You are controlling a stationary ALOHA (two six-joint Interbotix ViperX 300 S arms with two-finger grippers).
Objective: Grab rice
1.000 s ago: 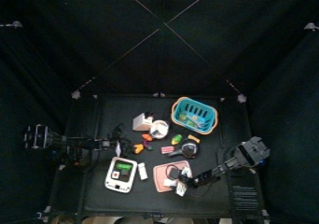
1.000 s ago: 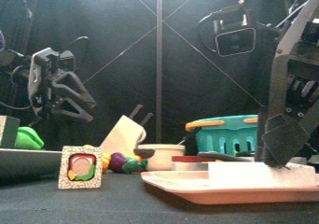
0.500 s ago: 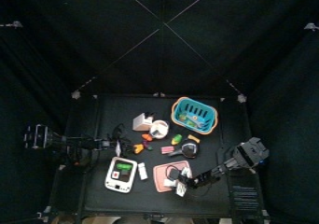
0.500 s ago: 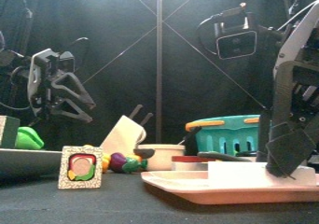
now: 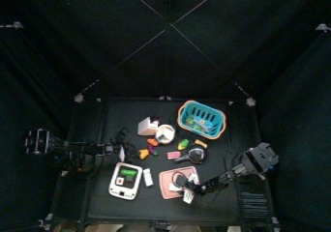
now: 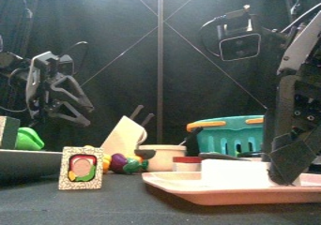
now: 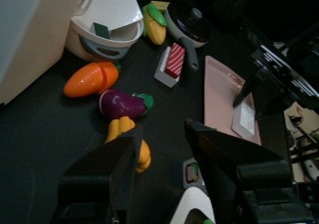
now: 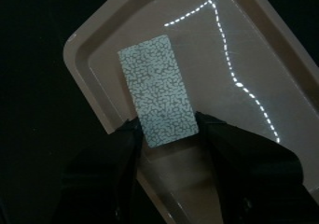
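Hovering over the pink tray (image 8: 256,88), the right end effector (image 8: 171,144) is spread wide astride the rice block (image 8: 157,82). Rice lies flat on the tray, long axis running straight ahead between the jaws. Left end effector (image 7: 162,162) is open, well apart.

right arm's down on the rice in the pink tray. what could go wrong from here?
1. The right gripper straddles only one end of the rice block, so the block may pivot or slip when lifted.
2. The block lies flat in the shallow pink tray, so the jaws could catch the tray and drag it along.

The left gripper hangs open, apart from the tray.
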